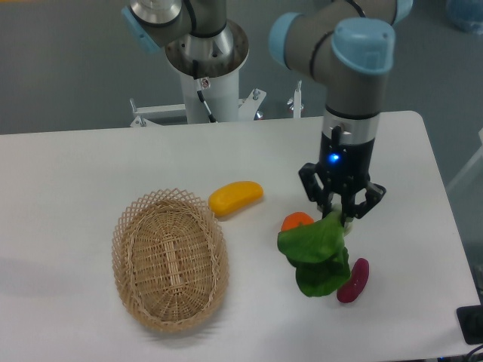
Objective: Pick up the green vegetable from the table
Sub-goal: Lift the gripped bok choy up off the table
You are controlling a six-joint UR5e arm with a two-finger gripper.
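My tool (pixel 340 217) grips the green vegetable (pixel 315 255) by its stalk end, leaves dangling above the bench (pixel 90 166), eggplant (pixel 353 280) at four o'clock.

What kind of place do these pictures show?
Probably a robotics lab. An industrial arm on a white pedestal works over a plain white table, its gripper holding a leafy green toy vegetable; toy fruit and a woven wicker basket serve as props.
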